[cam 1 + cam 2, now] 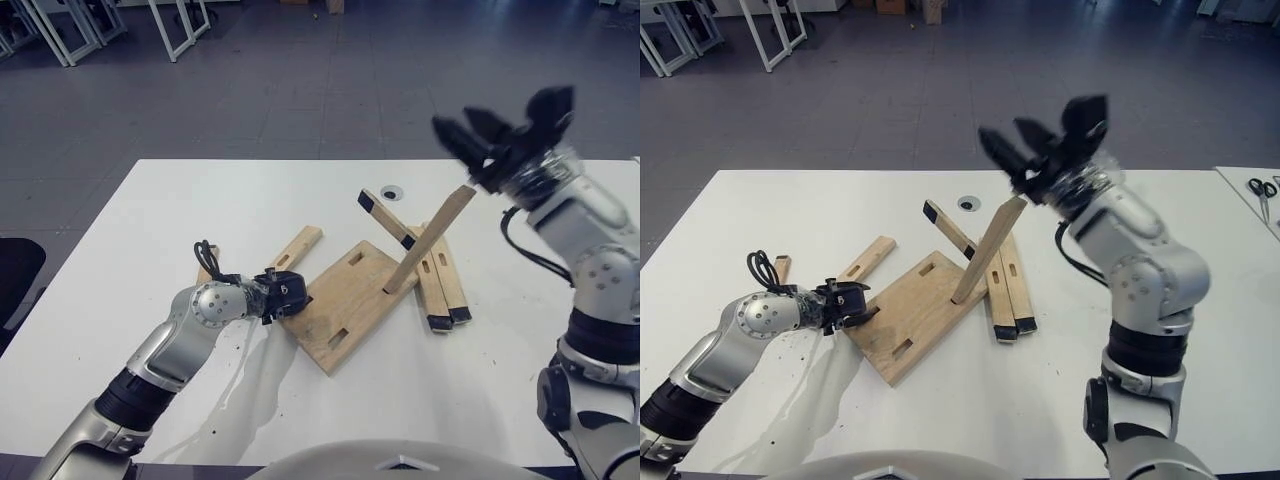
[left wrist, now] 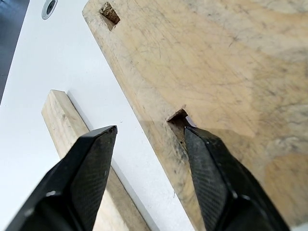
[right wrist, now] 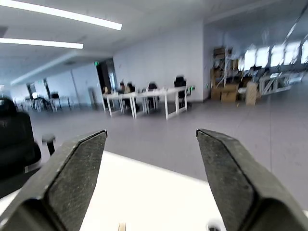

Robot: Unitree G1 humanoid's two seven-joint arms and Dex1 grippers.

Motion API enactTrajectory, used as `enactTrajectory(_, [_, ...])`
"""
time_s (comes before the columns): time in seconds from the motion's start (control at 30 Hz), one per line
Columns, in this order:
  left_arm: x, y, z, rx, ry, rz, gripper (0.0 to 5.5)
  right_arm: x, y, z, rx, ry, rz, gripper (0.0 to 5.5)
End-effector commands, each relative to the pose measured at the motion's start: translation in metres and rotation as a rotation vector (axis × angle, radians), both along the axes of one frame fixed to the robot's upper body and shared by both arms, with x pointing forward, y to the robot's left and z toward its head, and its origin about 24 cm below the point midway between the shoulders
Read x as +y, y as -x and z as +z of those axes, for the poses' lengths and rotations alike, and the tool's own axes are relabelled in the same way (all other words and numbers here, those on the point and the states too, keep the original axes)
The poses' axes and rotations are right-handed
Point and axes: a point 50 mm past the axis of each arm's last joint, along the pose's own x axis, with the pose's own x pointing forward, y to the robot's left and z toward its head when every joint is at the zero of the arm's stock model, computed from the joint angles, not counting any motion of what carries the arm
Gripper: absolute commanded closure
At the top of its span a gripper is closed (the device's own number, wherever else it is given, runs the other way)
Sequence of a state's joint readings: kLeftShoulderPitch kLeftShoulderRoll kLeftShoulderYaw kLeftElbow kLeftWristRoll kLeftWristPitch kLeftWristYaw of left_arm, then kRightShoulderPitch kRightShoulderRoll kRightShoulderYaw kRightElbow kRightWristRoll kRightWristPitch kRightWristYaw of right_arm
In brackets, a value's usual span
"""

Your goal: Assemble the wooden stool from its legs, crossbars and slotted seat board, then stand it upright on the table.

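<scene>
The slotted seat board (image 1: 345,310) lies flat mid-table. One wooden leg (image 1: 430,242) stands tilted with its foot at a slot near the board's far edge. A black-tipped leg (image 1: 385,215) leans behind it, and more legs (image 1: 445,285) lie side by side to the right. A crossbar (image 1: 298,245) rests off the board's left corner. My left gripper (image 1: 288,293) is open astride the board's left edge (image 2: 231,62), one finger (image 2: 216,183) over the wood by a slot, the other above the crossbar (image 2: 62,110). My right gripper (image 1: 500,120) hangs open and empty above the tilted leg's top.
A round cable hole (image 1: 389,190) sits in the white table (image 1: 160,220) behind the parts. A short wooden piece (image 1: 783,265) lies beside my left forearm. Scissors (image 1: 1260,187) lie on a neighbouring table at far right. Grey floor lies beyond the far edge.
</scene>
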State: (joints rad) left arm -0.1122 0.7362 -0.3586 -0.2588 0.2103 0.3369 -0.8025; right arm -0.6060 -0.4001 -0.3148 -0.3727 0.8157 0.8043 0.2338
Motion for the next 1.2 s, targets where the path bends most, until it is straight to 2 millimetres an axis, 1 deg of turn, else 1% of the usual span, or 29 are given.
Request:
enactTrajectory(0.03, [0.006, -0.001, -0.005, 0.004, 0.045, 0.068, 2.91, -0.03, 0.004, -0.008, 0.043, -0.029, -0.156, 2.08])
enactTrajectory(0.07, [0.007, -0.003, 0.001, -0.001, 0.081, 0.088, 2.91, -0.038, 0.005, -0.02, 0.084, -0.018, -0.194, 2.08])
enactTrajectory(0.13, [0.009, -0.004, 0.015, -0.003, 0.154, 0.13, 2.91, -0.055, 0.011, -0.049, 0.188, 0.022, -0.27, 2.08])
enactTrajectory(0.2, [0.015, -0.005, 0.024, -0.008, 0.162, 0.15, 2.91, -0.065, 0.021, -0.08, 0.299, 0.095, -0.306, 2.08])
enactTrajectory(0.3, [0.026, -0.007, 0.03, -0.02, 0.141, 0.175, 2.91, -0.066, 0.041, -0.116, 0.449, 0.206, -0.262, 2.08])
enactTrajectory(0.37, [0.034, -0.008, 0.031, -0.024, 0.126, 0.197, 2.91, -0.059, 0.056, -0.138, 0.542, 0.305, -0.165, 2.08])
enactTrajectory(0.4, [0.036, -0.009, 0.027, -0.019, 0.109, 0.2, 2.91, -0.054, 0.062, -0.146, 0.582, 0.341, -0.108, 2.08])
enactTrajectory(0.43, [0.038, -0.009, 0.024, -0.015, 0.095, 0.199, 2.91, -0.051, 0.067, -0.151, 0.608, 0.363, -0.067, 2.08])
enactTrajectory(0.53, [0.037, -0.008, 0.004, 0.025, 0.082, 0.197, 2.91, -0.037, 0.073, -0.164, 0.666, 0.45, 0.059, 2.08])
enactTrajectory(0.63, [0.037, -0.006, -0.011, 0.066, 0.09, 0.203, 2.91, -0.026, 0.069, -0.175, 0.687, 0.533, 0.131, 2.08])
enactTrajectory(0.7, [0.038, -0.005, -0.016, 0.079, 0.094, 0.209, 2.91, -0.016, 0.061, -0.183, 0.68, 0.606, 0.16, 2.08])
enactTrajectory(0.8, [0.037, -0.007, -0.02, 0.087, 0.092, 0.202, 2.91, -0.002, 0.047, -0.193, 0.634, 0.725, 0.183, 2.08])
enactTrajectory(0.93, [0.036, -0.005, -0.02, 0.091, 0.09, 0.186, 2.91, 0.018, 0.03, -0.195, 0.543, 0.845, 0.206, 2.08])
enactTrajectory(1.03, [0.03, 0.002, -0.021, 0.109, 0.102, 0.166, 2.91, 0.024, 0.02, -0.206, 0.498, 0.972, 0.212, 2.08])
enactTrajectory(1.1, [0.026, 0.005, -0.022, 0.119, 0.108, 0.154, 2.91, 0.027, 0.016, -0.212, 0.486, 0.998, 0.217, 2.08])
enactTrajectory(1.2, [0.021, 0.006, -0.023, 0.128, 0.118, 0.145, 2.91, 0.039, 0.004, -0.215, 0.457, 0.939, 0.218, 2.08])
